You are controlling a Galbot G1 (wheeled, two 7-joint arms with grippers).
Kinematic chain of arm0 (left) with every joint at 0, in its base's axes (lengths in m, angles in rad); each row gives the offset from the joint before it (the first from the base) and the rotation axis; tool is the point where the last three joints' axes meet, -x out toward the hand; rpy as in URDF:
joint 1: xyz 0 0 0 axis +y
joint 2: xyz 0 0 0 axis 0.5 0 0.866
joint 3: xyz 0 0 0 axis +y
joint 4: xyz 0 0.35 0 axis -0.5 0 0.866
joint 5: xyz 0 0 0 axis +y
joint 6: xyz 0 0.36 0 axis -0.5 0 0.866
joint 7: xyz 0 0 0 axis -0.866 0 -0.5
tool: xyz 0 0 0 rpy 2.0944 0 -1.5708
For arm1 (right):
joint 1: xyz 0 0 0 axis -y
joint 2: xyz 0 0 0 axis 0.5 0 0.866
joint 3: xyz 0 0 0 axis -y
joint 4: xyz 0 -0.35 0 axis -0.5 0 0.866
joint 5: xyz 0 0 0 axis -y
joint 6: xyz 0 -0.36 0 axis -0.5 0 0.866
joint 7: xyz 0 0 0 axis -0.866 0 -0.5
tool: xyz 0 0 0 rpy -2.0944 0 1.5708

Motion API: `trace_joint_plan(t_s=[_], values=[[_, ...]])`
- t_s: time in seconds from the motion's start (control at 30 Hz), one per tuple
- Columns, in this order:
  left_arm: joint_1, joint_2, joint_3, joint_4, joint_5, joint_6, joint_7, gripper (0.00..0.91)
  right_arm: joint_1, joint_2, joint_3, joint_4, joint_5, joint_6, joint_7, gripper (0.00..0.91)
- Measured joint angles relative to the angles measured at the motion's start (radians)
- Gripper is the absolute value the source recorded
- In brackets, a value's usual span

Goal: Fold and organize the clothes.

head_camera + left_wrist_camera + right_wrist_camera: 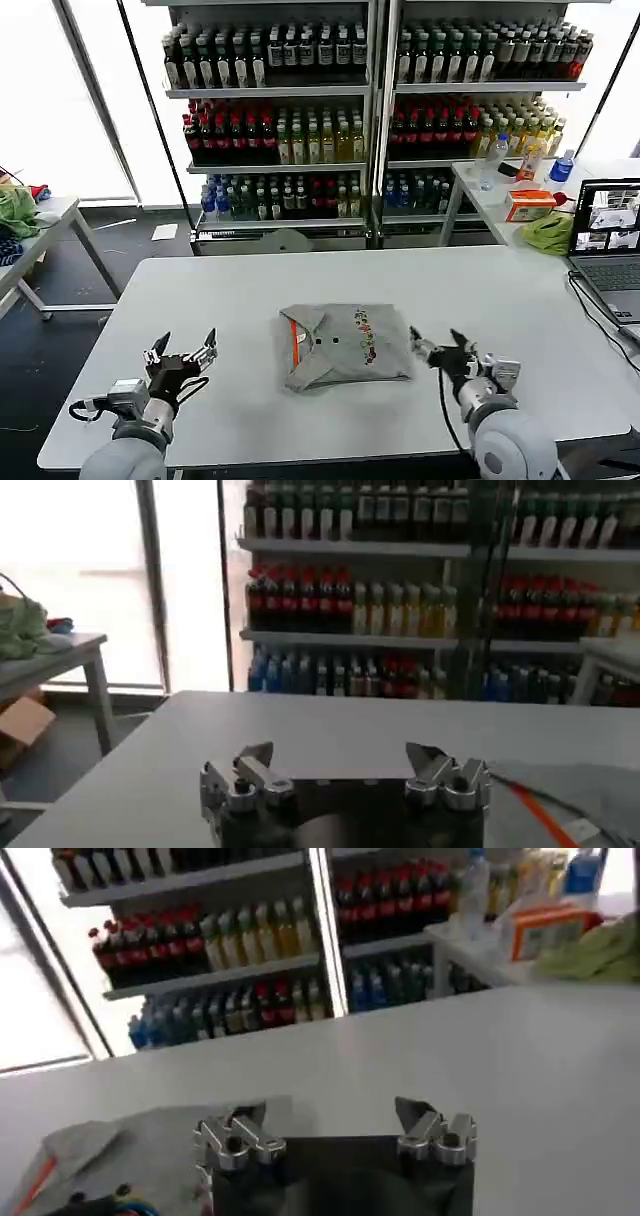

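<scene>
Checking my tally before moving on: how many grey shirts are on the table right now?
1. A folded grey shirt lies mid-table, between the open left tool and the open right tool. Another could be hidden inside the fold.

Left gripper (342, 763) fingers spread above the white table (150, 770); bottle shelves (400, 600) beyond.

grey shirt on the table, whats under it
The folded grey shirt lies flat on the white table. Its own folded layers hide whatever is tucked beneath. Both grippers, left and right, are open beside it.
</scene>
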Motion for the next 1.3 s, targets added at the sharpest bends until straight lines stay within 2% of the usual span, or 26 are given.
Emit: trace_joint_plan(t_s=[0.27, 0.47, 0.93, 1.3], values=[[0.023, -0.041, 0.011, -0.049, 0.046, -0.047, 0.019, 0.907, -0.041, 0.023, 0.127, 0.0, -0.198, 0.03, 0.004, 0.907], [0.033, -0.049, 0.011, -0.074, 0.076, -0.069, 0.033, 0.907, -0.076, 0.045, 0.177, 0.018, -0.278, 0.048, 0.006, 0.907], [0.034, -0.049, 0.01, -0.074, 0.111, -0.091, 0.045, 0.907, -0.107, 0.061, 0.208, 0.035, -0.365, 0.058, 0.002, 0.907], [0.025, -0.029, -0.024, -0.061, 0.097, -0.063, 0.054, 0.907, -0.11, 0.049, 0.195, 0.024, -0.394, 0.057, -0.024, 0.907]])
